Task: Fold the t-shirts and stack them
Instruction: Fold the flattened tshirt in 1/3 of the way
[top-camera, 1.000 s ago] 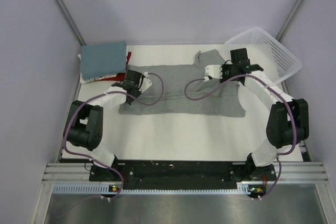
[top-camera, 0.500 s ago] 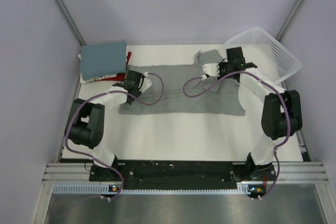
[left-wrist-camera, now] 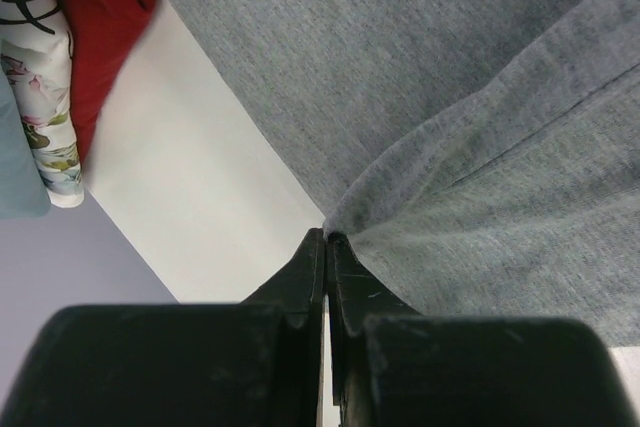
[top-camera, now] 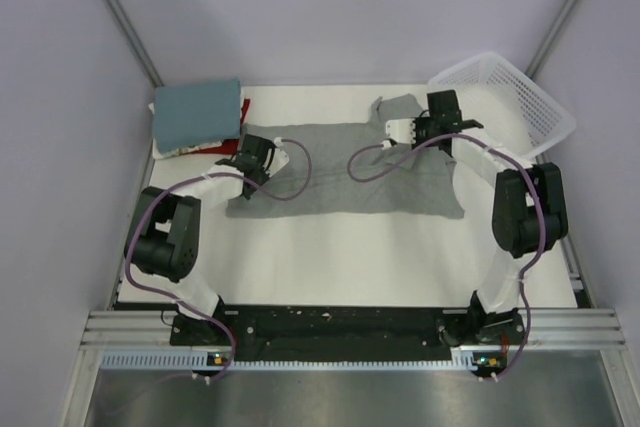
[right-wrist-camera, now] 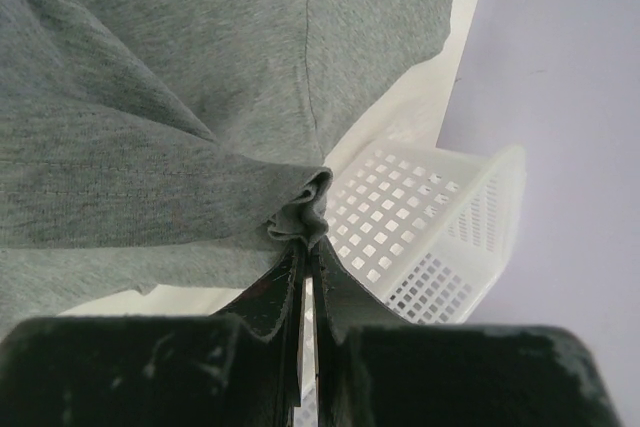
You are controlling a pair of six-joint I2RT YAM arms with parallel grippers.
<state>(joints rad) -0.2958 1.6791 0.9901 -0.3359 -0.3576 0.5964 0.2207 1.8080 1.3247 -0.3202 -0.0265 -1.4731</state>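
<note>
Top external, grey t-shirt [top-camera: 400, 192] between left hand [left-wrist-camera: 326, 238] and right hand [right-wrist-camera: 305, 245], both pinching it

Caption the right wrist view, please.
Right black fingers pinch a bunched edge of the heather-grey cloth t-shirt, white lattice basket beyond.

Left gripper [left-wrist-camera: 325, 237] jaws pressed together, grey t-shirt [left-wrist-camera: 450, 97] pinched at tips; right gripper [right-wrist-camera: 305, 245] same; both arms extended forward.

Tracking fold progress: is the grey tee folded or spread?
Mostly spread: the grey tee lies wide and flat across the table.
</note>
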